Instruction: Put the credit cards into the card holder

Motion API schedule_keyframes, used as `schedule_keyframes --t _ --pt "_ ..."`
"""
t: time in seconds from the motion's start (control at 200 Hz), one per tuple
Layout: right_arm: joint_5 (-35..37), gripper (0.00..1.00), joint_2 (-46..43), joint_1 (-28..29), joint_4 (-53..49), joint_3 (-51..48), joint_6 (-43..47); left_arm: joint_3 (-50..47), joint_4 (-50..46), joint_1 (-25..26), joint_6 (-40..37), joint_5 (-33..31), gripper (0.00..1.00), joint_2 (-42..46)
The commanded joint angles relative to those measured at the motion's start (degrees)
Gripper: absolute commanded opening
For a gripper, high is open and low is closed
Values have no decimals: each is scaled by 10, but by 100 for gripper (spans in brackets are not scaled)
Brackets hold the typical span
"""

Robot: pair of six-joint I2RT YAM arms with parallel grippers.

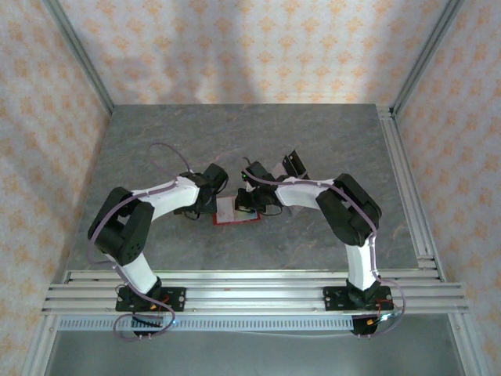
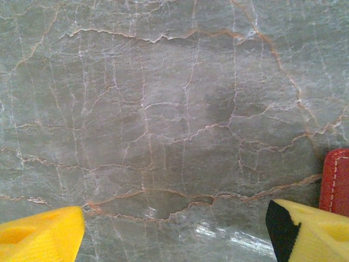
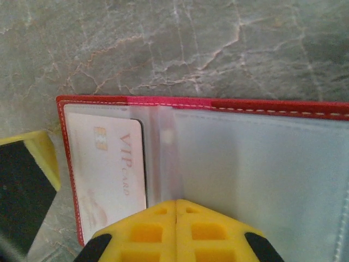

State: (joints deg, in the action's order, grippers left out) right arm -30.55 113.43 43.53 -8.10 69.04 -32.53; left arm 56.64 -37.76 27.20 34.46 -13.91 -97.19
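The card holder [image 3: 256, 174] lies open on the surface [image 3: 163, 43] directly under the right end effector [image 3: 175, 210] — shut, gripping nothing I can see — while the left end effector [image 2: 174, 232] hangs wide open, empty, beside its red edge.

Your right gripper [image 3: 175, 212], fingertips pressed together at the fold of the open red wallet [image 3: 283, 108], VIP card [image 3: 109, 169] pocketed alongside, marble table [image 3: 163, 43] beyond.

Beside the card holder [image 2: 337, 180] bare table [image 2: 163, 109] lies free between my left fingers [image 2: 38, 234], but my closed right gripper [image 3: 175, 215] crowds its open inside.
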Motion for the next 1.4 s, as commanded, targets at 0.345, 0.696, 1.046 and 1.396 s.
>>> schedule_keyframes --t 0.345,0.696,1.046,1.396 --pt "11 6 -2 16 -28 37 14 -9 8 -5 -3 -8 88 -2" --pt "73 32 -151 -44 -133 1 69 -8 -18 -6 -5 -13 88 50" --pt "279 46 -190 -73 -366 51 199 -14 -30 3 -1 17 89 95" --pt "342 46 -189 -73 -385 20 222 -26 -30 7 7 18 89 109"
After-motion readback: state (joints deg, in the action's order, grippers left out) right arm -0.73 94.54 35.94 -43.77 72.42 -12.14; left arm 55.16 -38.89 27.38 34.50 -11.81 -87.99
